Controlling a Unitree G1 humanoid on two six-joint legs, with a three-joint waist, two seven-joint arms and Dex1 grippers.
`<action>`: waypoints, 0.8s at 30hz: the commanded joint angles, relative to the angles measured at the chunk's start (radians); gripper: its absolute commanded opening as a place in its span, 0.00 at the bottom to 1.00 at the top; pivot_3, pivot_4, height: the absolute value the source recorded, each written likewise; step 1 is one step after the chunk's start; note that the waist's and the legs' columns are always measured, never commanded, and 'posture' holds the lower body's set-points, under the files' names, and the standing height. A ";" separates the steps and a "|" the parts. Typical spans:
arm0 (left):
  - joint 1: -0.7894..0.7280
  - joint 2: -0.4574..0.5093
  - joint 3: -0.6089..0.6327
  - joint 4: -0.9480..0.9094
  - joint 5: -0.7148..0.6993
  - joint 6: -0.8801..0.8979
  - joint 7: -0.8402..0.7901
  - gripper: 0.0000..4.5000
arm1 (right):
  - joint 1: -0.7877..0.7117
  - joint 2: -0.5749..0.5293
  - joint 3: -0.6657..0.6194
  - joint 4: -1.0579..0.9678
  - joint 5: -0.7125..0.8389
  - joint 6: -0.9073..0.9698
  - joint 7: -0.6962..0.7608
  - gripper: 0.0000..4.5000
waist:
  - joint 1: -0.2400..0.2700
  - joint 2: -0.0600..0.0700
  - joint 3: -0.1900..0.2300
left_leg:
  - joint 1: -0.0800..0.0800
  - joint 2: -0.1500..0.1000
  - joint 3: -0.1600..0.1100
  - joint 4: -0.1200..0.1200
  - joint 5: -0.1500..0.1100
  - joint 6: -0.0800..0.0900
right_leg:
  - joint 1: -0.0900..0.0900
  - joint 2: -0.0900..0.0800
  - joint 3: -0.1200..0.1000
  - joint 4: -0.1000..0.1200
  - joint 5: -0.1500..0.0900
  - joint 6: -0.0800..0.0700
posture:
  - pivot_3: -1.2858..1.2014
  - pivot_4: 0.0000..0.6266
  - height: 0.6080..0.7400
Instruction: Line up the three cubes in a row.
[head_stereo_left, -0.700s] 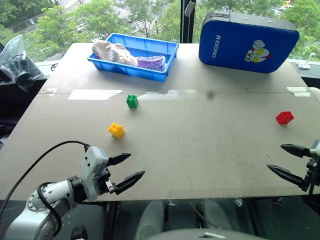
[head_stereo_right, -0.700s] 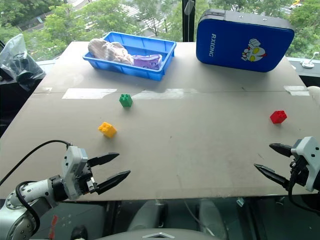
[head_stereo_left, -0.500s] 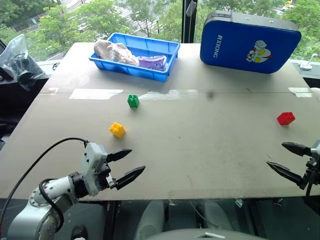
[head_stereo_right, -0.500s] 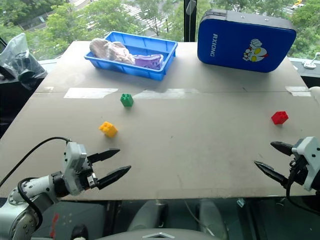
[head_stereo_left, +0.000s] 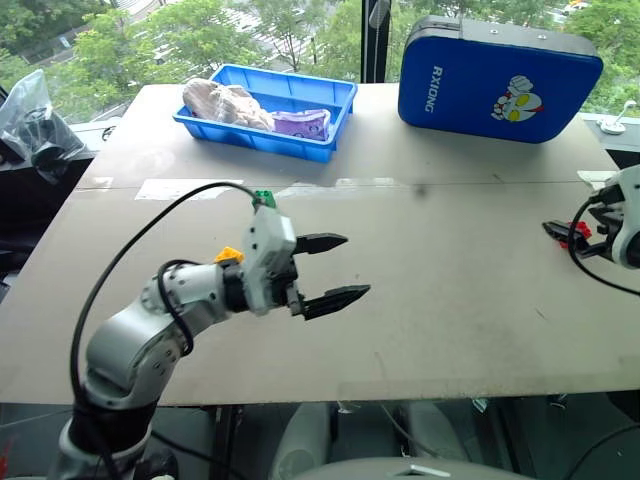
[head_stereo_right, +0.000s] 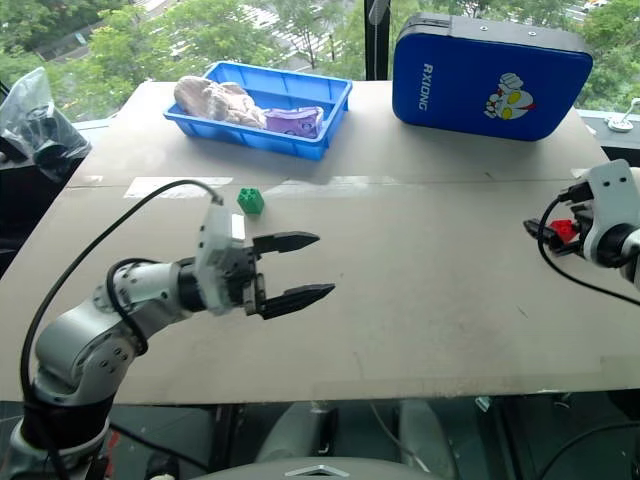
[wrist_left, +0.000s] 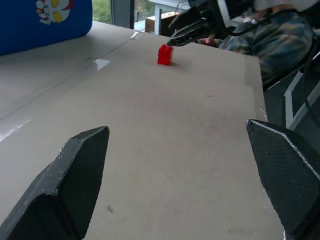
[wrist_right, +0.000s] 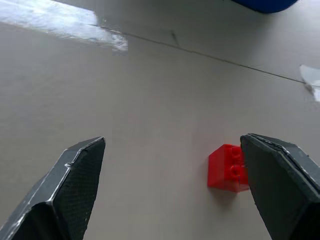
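The left gripper (head_stereo_left: 332, 268) is hovering over the middle of the table (head_stereo_left: 450, 290), fingers spread wide, holding nothing. The green cube (head_stereo_right: 250, 200) is sitting at its 11 o'clock, the yellow cube (head_stereo_left: 229, 255) peeking behind its wrist. At 3 o'clock, the right gripper (wrist_right: 175, 187) is spreading wide above the red cube (wrist_right: 227, 167).
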 joint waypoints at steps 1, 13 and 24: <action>-0.079 -0.020 -0.032 0.005 -0.033 0.033 0.007 1.00 | -0.105 -0.030 0.075 0.166 -0.054 0.015 0.001 0.99 | 0.000 0.000 0.000 | -0.003 0.000 0.000 0.000 0.000 0.000 | -0.003 0.000 0.000 0.000 0.000 0.000 | 0.52 0.24 1.00; -0.154 -0.090 -0.110 0.062 0.037 -0.017 0.001 1.00 | -0.267 -0.063 0.262 0.433 -0.150 -0.038 0.132 0.99 | -0.002 0.000 0.000 | -0.014 0.001 0.004 0.001 0.003 -0.004 | -0.014 -0.001 0.001 0.001 0.000 0.001 | 0.52 0.24 1.00; -0.138 -0.096 -0.096 0.032 0.015 0.006 0.042 1.00 | -0.253 -0.049 0.230 0.410 -0.180 0.019 0.065 0.99 | -0.002 0.000 0.000 | -0.013 0.001 0.004 0.003 0.003 -0.004 | -0.013 -0.001 0.001 0.004 0.000 0.001 | 0.52 0.24 1.00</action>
